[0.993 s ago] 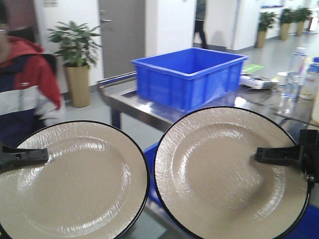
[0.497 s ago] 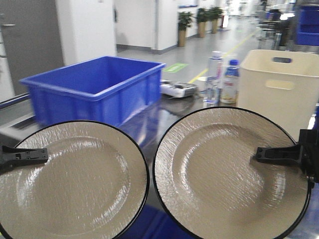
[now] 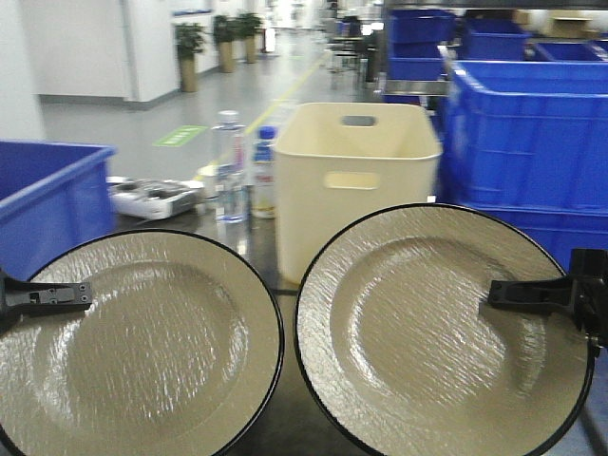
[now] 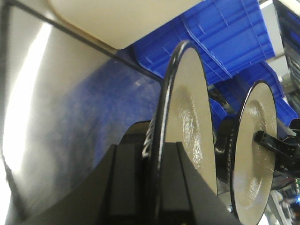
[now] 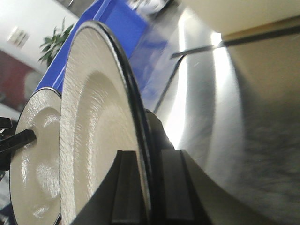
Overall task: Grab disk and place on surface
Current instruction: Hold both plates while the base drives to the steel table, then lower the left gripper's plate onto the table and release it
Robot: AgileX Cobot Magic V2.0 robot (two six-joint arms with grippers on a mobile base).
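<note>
Two beige disks with black rims are held tilted up steeply, side by side. My left gripper is shut on the outer rim of the left disk; the left wrist view shows its fingers clamping the edge of that disk. On the other side my right gripper is shut on the rim of the right disk, seen edge-on in the right wrist view as the disk. Below both lies the dark glossy surface with a black tape line.
A cream bin stands on the table just behind the disks. Stacked blue crates fill the right, another blue crate sits at the left. Bottles and a white device stand behind.
The whole view has swung right: the blue crate slid from centre to the left edge and the cream bin came to the middle. Both disks stay gripped, in the same place in frame.
</note>
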